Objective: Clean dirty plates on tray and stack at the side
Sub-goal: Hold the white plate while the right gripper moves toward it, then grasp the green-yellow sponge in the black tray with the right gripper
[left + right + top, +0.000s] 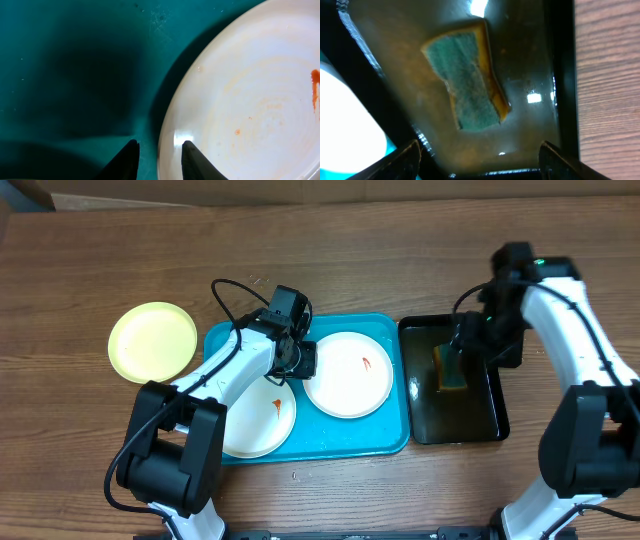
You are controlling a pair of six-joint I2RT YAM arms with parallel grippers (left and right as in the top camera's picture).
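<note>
Noting plate positions first: two white plates lay inside the turquoise tray [222, 338], which sat mid-counter. First white plate [345, 385] filled the tray's right half and carried a red smear [366, 363] right of its centre. Second white plate [258, 425] lay in the tray's front-left corner with an orange smear [276, 406], its back part hidden under the left arm. Yellow-green plate [153, 341] rested on the bare counter [330, 260], just beyond the tray's left edge.

Left fingers [192, 160] straddled the left rim of the first white plate, one tip over the plate and the other over the tray floor, with a narrow gap between them. Could not tell whether they pinched the rim.

Black tray [492, 420] stood just beside the turquoise tray's right edge. A green-and-yellow sponge [450, 368] lay in its back-left part. Right fingers [409, 157] hung above the sponge, spread wide and released, grasping nothing.
</note>
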